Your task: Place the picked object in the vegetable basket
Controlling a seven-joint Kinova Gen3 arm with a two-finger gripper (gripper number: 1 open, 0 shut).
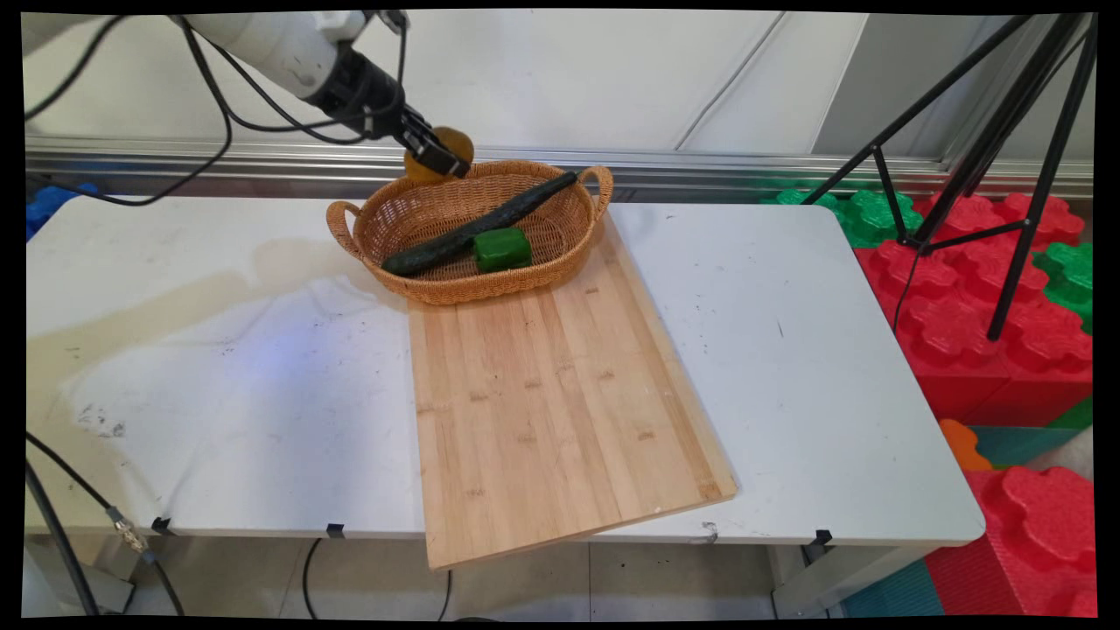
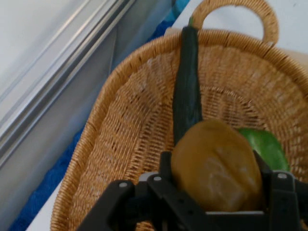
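Right now the end effector (image 1: 435,156) is clamped on a single brownish-yellow potato (image 1: 444,143), a rounded lump held between its two black fingers (image 2: 269,192), as the hand view shows plainly. It hangs over the far rim of one woven basket (image 1: 542,262), at about eleven o'clock from the basket's middle in the main view, so the potato sits above the rim rather than down inside the bowl; whether it touches the wicker cannot be told. Below and beyond the potato, toward five o'clock in the main view, lie the basket's contents: one long dark cucumber (image 1: 477,226), its long axis running from roughly seven o'clock to two o'clock across the bowl, its upper tip resting near the right-hand handle, and one green pepper (image 1: 502,249) just beside the cucumber's middle, on its five o'clock side. In the hand view the cucumber runs straight away from the potato toward twelve o'clock, and the pepper peeks out at the potato's three o'clock. The basket rests on the far end of one wooden cutting board (image 1: 551,402), which lies on the white counter (image 1: 805,350) and overhangs its near edge.
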